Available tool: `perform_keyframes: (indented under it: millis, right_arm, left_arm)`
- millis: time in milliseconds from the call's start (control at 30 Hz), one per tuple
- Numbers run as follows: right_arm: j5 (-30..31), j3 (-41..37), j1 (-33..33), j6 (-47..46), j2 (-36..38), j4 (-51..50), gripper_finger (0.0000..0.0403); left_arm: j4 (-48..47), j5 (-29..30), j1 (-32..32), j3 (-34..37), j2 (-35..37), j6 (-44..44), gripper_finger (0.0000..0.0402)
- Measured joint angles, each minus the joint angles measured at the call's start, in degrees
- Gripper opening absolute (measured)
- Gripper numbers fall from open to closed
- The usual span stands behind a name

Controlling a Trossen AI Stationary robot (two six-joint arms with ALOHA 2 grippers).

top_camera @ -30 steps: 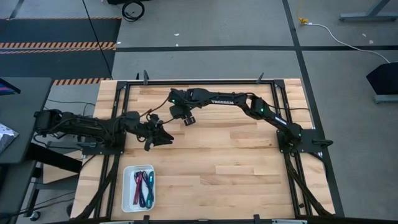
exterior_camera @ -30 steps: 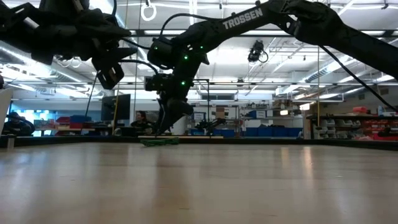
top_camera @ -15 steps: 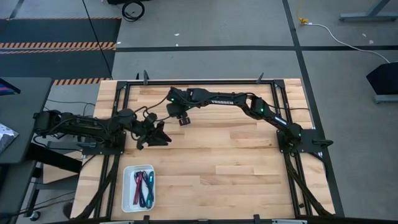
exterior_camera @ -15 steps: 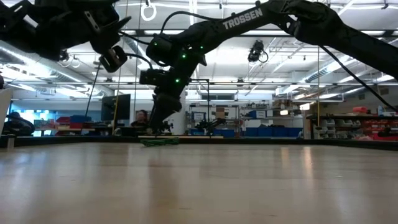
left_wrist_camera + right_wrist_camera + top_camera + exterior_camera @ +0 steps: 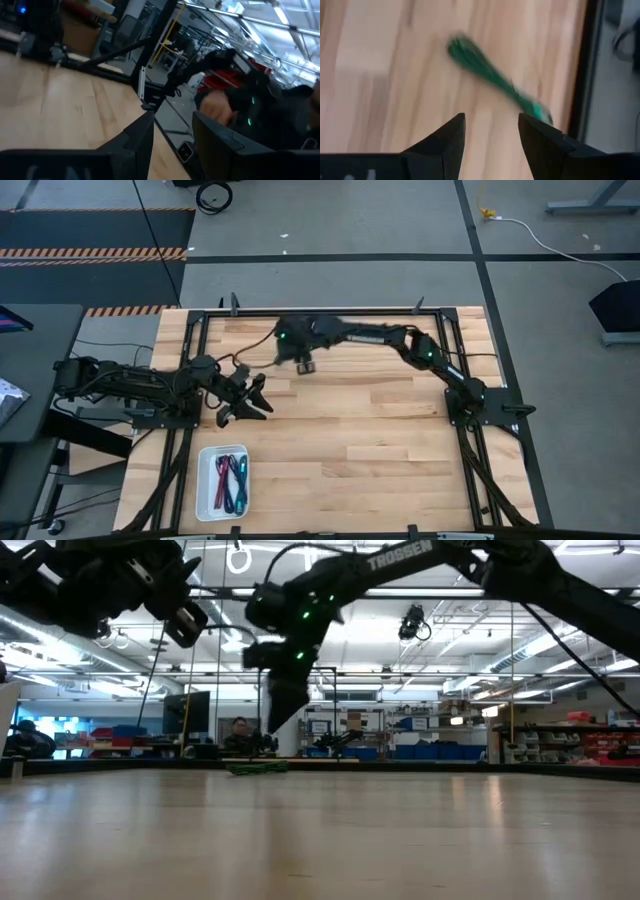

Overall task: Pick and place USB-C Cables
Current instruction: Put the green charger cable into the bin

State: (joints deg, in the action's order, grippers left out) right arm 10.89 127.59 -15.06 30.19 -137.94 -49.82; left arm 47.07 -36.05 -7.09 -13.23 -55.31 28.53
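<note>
The green USB-C cable (image 5: 492, 75) lies on the tabletop (image 5: 380, 440) near its far edge, untouched, just ahead of the right pincer (image 5: 490, 132), whose jaws stand open and empty. That arm has swung toward the far rail over the last second, lifting away from the cable. The left pincer (image 5: 245, 400) waits, parted, above the bare wood beyond the white tray (image 5: 207, 455) holding the other cables (image 5: 231, 483).

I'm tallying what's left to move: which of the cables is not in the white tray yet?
The green cable: it lies alone on the bare wood at the table's far edge, under the open right gripper. The other cables lie bunched inside the white tray.
</note>
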Motion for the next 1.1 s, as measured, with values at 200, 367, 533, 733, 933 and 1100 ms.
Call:
perform_keyframes:
  millis: [200,367,533,733,933,1100]
  right_arm:
    - [-3.3,0.0,-4.0,-8.4,6.9,-14.0,0.019]
    - [-8.4,0.0,-7.0,-15.6,12.2,-24.2,0.019]
    - [-8.5,0.0,-7.9,-19.1,16.7,-31.9,0.019]
    - [-8.5,0.0,-6.9,-22.2,21.8,-37.1,0.019]
    - [-8.4,0.0,-4.3,-27.4,26.2,-40.2,0.019]
    - [-8.5,0.0,-0.5,-29.6,29.1,-40.2,0.019]
  left_arm:
    - [4.1,0.7,-0.8,0.0,0.0,-10.1,0.0142]
    - [2.9,11.7,-4.7,0.0,0.0,-15.8,0.0142]
    - [-18.9,27.1,-10.3,-5.9,-0.4,-19.8,0.0142]
    - [-44.7,36.3,-12.8,-22.8,-9.0,-20.2,0.0142]
    - [-70.5,40.9,-18.4,-42.0,-25.3,-20.8,0.0142]
    - [-85.8,40.8,-23.8,-53.9,-38.1,-21.4,0.0142]
